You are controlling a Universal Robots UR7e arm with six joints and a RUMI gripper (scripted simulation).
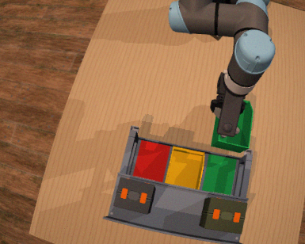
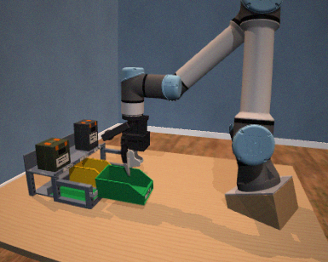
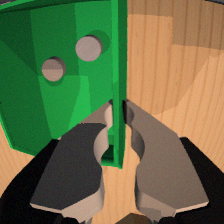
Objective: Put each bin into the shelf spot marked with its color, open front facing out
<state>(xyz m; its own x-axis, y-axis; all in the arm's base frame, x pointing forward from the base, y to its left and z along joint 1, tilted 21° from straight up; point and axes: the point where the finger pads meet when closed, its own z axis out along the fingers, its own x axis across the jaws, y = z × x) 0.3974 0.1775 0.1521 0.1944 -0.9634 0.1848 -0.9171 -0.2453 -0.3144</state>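
The green bin is just in front of the shelf's right end, by the green mark. Two grey round parts lie inside it. My gripper is shut on the bin's thin side wall, one finger inside and one outside. In the grey shelf a yellow bin sits in the middle spot. The left spot shows red; I cannot tell whether a bin is there.
Two dark boxes with orange clasps stand on the shelf's low top board. The arm's base stands on the table at the right, well away from the shelf.
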